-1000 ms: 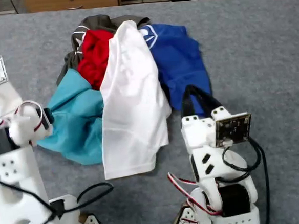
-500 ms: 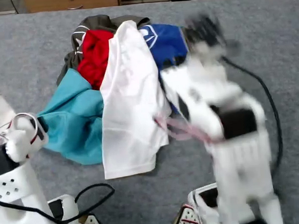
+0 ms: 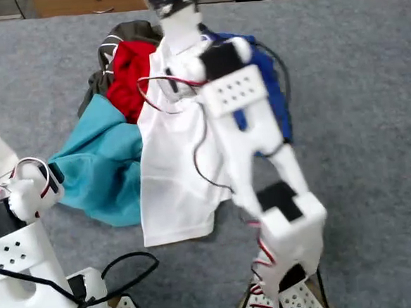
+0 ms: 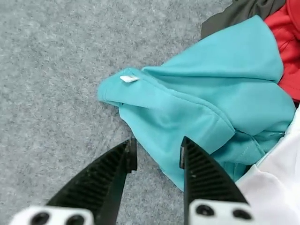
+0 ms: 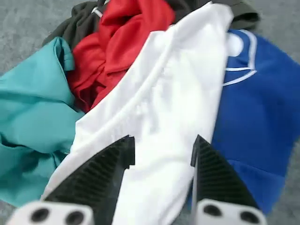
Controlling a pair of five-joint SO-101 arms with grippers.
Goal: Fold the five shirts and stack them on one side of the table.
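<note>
The white shirt [image 3: 178, 170] lies topmost on the heap on the grey worktop [image 3: 369, 79]. The right end effector [image 5: 162, 145] hangs over it, part open and empty. The left end effector [image 4: 157, 150], likewise open and empty, sits at the edge of the teal shirt [image 4: 197, 93]. Best to pinch only the white layer, then draw it clear.

Right arm [image 3: 249, 123] stretched long across the heap, its hand [image 3: 170, 0] blurred above the white shirt. White shirt [image 3: 175, 177] on top — teal shirt [image 3: 101, 168] beside it, red shirt [image 3: 133, 74] and dark shirt [image 3: 130, 31] behind, blue shirt [image 3: 279, 113] under the arm. Left arm [image 3: 19, 209] sits low by the teal edge.
</note>
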